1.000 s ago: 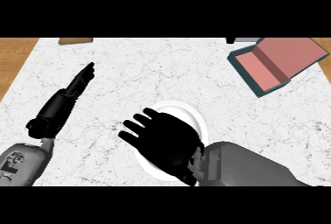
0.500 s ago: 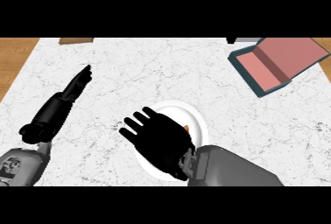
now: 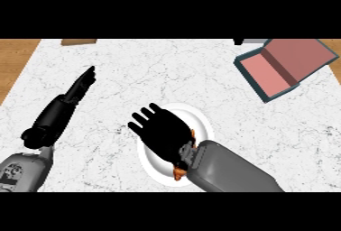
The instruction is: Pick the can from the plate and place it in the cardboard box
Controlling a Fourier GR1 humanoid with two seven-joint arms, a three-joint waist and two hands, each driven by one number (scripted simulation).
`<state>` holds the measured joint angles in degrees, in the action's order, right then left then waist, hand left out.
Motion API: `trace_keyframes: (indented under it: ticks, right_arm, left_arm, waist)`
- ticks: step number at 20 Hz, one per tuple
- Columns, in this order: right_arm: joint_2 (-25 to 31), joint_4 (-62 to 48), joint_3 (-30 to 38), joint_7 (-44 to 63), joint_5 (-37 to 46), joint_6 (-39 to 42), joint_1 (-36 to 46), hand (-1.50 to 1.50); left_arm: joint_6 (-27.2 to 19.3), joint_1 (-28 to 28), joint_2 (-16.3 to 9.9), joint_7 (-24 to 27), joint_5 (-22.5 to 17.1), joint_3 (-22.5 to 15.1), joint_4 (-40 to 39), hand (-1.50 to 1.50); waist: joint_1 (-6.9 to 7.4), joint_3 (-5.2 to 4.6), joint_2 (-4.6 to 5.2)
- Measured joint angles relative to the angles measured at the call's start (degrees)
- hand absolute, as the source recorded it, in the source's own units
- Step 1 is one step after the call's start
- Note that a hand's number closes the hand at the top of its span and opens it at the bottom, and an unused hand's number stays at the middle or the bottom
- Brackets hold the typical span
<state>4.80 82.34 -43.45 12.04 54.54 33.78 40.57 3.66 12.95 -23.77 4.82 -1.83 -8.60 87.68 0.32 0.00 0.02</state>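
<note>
Over the plate point(image 3: 203, 118) the right hand point(image 3: 163, 133) hovers with straight fingers, probably hiding the orange can point(image 3: 180, 171). Next it must close around it, then carry it to the box point(image 3: 283, 67). Left hand point(image 3: 78, 88) is held edge-on.

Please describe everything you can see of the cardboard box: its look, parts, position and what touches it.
The cardboard box lies at the far right of the white marble counter, turned at an angle to the counter's edges. It is open at the top, with a pink-red inside and dark teal outer walls. It has one compartment, with a hinged lid standing open on its right. Nothing shows inside it. No hand touches it; the right hand is over the plate, well apart from the box.
</note>
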Motion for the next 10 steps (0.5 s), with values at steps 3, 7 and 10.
trace_keyframes:
  ticks: [3, 7, 10]
  right_arm:
    - [-0.3, -0.1, 0.4, -2.1, 1.9, 0.0, -2.0, -1.50]
    - [-1.6, -3.3, 1.3, -5.5, 4.4, -1.0, -2.9, -1.50]
    - [-2.7, -7.0, 1.9, -7.2, 7.3, -3.0, -3.2, -1.50]
  left_arm:
    - [0.8, 0.5, 1.1, -0.1, 0.9, 0.8, -0.7, 0.00]
    - [1.3, -0.1, 2.3, 0.0, 2.4, 1.5, -0.3, 0.00]
    - [2.3, 0.5, 3.0, -1.0, 2.5, 2.5, -0.2, 0.00]
  waist:
    - [-0.13, 0.00, -0.01]
    - [-0.09, 0.00, -0.01]
    - [-0.07, 0.00, 0.00]
